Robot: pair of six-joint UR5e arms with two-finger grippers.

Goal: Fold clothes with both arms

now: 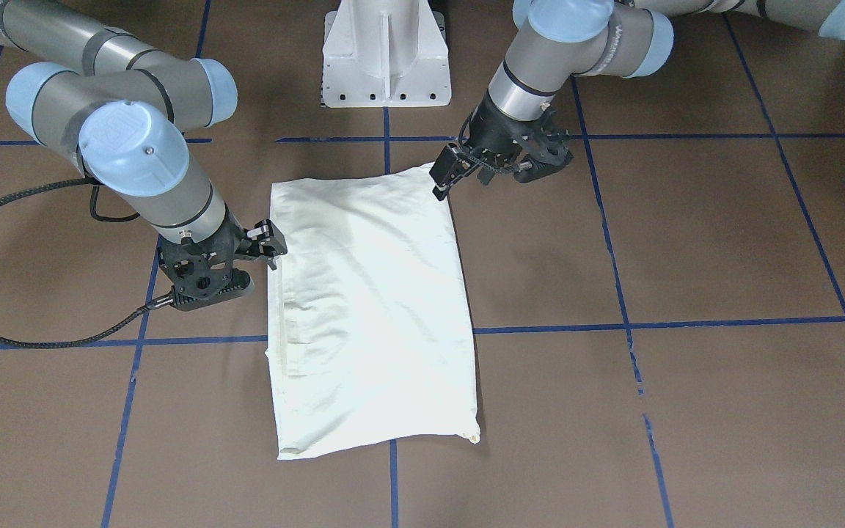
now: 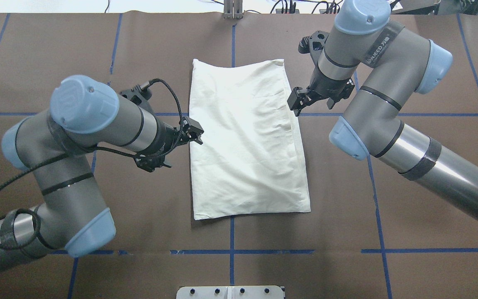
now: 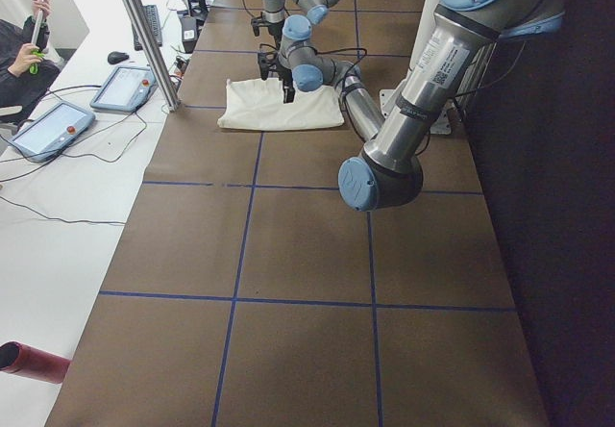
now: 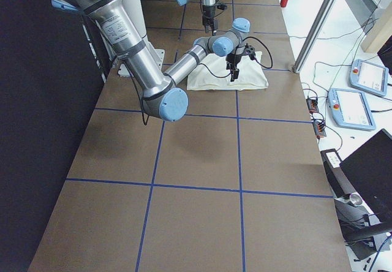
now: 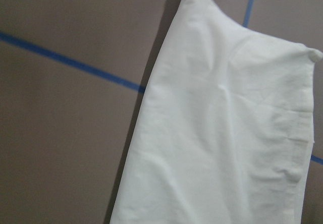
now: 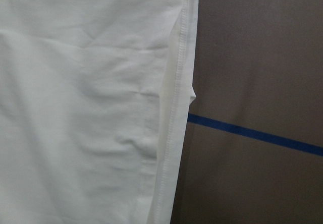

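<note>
Cream-white pillowcase lies flat in a tidy rectangle, plain side up, on the brown blue-taped table [image 2: 56, 41]. Black left gripper [image 2: 194, 133] and black right gripper [image 2: 298, 101] flank its long edges, fingers parted, holding nothing. Nearly done, I'd say; perhaps one crosswise fold remains.

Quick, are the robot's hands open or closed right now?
Left gripper: open, holding nothing.
Right gripper: open, holding nothing.

Pillowcase [image 5: 217, 133] cut off by wrist-cam edges.
</note>
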